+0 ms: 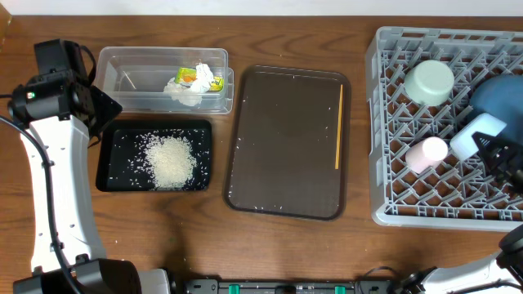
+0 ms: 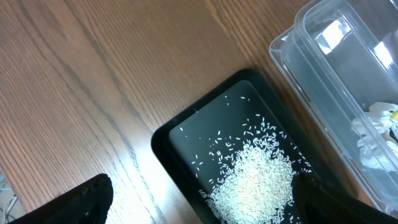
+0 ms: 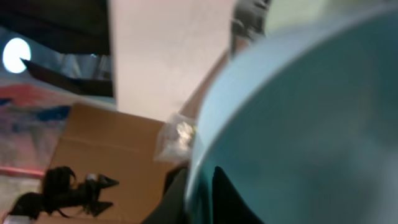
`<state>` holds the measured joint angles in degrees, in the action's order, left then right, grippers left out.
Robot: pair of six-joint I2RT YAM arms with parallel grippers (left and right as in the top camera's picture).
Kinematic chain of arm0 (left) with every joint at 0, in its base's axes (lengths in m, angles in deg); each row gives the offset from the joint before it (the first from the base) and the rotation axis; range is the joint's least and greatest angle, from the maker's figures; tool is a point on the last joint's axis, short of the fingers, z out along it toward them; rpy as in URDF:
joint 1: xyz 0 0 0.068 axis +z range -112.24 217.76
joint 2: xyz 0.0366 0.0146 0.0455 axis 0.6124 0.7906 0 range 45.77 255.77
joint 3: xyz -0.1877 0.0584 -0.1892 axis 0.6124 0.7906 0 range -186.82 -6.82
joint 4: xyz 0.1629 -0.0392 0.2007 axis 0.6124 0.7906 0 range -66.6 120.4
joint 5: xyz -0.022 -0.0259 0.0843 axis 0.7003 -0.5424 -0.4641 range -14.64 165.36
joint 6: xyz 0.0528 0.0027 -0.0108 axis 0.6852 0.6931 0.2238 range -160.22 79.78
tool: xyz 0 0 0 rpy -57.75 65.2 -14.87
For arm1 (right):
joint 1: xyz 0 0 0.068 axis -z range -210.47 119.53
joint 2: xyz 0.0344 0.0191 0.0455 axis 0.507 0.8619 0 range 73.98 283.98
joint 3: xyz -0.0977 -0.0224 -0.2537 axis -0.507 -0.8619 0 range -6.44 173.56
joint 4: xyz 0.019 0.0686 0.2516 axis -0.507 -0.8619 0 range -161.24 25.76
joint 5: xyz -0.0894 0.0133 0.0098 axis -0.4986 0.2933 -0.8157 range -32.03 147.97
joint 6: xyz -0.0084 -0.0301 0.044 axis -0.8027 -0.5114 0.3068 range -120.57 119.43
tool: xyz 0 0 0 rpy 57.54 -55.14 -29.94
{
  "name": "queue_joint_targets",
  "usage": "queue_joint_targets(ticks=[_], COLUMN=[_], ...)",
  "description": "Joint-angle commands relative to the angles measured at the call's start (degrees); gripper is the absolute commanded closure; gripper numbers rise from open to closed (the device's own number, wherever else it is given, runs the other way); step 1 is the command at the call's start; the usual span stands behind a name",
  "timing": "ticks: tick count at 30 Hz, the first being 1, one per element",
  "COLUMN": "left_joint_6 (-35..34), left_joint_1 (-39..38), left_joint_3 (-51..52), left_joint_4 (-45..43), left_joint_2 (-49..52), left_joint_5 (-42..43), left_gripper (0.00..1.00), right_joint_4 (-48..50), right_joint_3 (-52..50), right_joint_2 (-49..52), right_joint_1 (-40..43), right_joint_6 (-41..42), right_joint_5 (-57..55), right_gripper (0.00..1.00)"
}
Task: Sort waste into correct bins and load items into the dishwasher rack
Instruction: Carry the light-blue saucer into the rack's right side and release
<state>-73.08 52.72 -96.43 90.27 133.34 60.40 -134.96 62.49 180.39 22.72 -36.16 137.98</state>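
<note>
Overhead view: wooden table (image 1: 270, 245), bins at left, brown tray in the middle, dishwasher rack at right.
Clear tub (image 1: 131, 77): far left of the table; holding crumpled white tissue (image 1: 188, 94) and a yellow-green wrapper (image 1: 189, 76) at its right end.
Black tray (image 1: 110, 163): just near of the clear tub; heap of rice (image 1: 170, 159) in its middle, loose grains scattered around the heap.
Brown tray (image 1: 278, 139): between black tray and dishwasher rack; a few stray grains on its surface.
Orange stick (image 1: 339, 126): lying on the brown tray along its right side, running far to near.
Dishwasher rack (image 1: 392, 204): at the right side of the table, cut off by the picture's right edge.
Mint-green bowl (image 1: 429, 82): in the rack's far-left part.
Pink cup (image 1: 427, 153): in the rack, near of the mint-green bowl.
Dark blue bowl (image 1: 498, 98): in the rack's far-right part, partly out of frame.
Small light blue bowl (image 1: 476, 135): in the rack between pink cup and dark blue bowl, right against the right gripper; blurred and very close in the right wrist view.
Right gripper (image 1: 500, 155): above the rack at the small light blue bowl's rim; cannot tell whether pinching the rim or parted.
Left gripper (image 2: 202, 202): hovering over the black tray and rice; fingers (image 2: 87, 199) spread wide, nothing held.
</note>
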Motion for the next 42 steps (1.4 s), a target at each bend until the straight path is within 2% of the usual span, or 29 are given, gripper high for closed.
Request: queue_joint_targets(ticks=[1,5,7,11,15,24,29,32,33,34,35,38,42], left_joint_6=[-0.46,-0.46,-0.44,-0.46,-0.46,-0.46,-0.46,-0.46,-0.46,-0.46,-0.44,-0.44,-0.46], left_joint_1=[0.24,0.24,0.24,0.24,0.24,0.24,0.24,0.24,0.24,0.24,0.24,0.24,0.24], left_joint_3=[-0.17,-0.17,-0.17,-0.17,-0.17,-0.17,-0.17,-0.17,-0.17,-0.17,-0.17,-0.17,-0.17], left_joint_4=[0.15,0.15,0.15,0.15,0.15,0.15,0.15,0.15,0.15,0.15,0.15,0.15,0.15], left_joint_2=[0.09,0.09,0.09,0.09,0.09,0.09,0.09,0.09,0.09,0.09,0.09,0.09,0.09], left_joint_5=[-0.28,-0.28,-0.28,-0.28,-0.28,-0.28,-0.28,-0.28,-0.28,-0.28,-0.28,-0.28,-0.28], left_gripper=[0.06,0.06,0.06,0.06,0.06,0.06,0.06,0.06,0.06,0.06,0.06,0.06,0.06], right_joint_4=[0.15,3.45,5.27,5.88,7.34,12.11,16.04,18.01,18.73,19.52,20.26,22.08,22.73], right_joint_3=[0.09,0.09,0.09,0.09,0.09,0.09,0.07,0.07,0.04,0.04,0.04,0.04,0.07], right_joint_2=[0.28,-0.44,-1.42,-5.57,-13.38,-37.75,-46.51,-47.78,-47.32,-46.45,-45.2,-39.93,-31.82], right_joint_1=[1.81,4.2,5.25,6.01,5.99,4.87,-0.94,-6.97,-8.96,-11.21,-13.4,-18.27,-20.52], right_joint_6=[4.5,13.55,18.18,21.53,27.58,39.21,45.33,48.17,48.96,49.64,50.27,50.8,52.72], right_joint_5=[-6.4,-12.66,-15.61,-17.97,-23.37,-34.67,-44.57,-56.89,-60.67,-64.22,-67.06,-73.02,-76.76], right_gripper=[0.81,0.68,0.65,0.61,0.6,0.57,0.61,0.67,0.76,0.9,0.99,0.99,0.99])
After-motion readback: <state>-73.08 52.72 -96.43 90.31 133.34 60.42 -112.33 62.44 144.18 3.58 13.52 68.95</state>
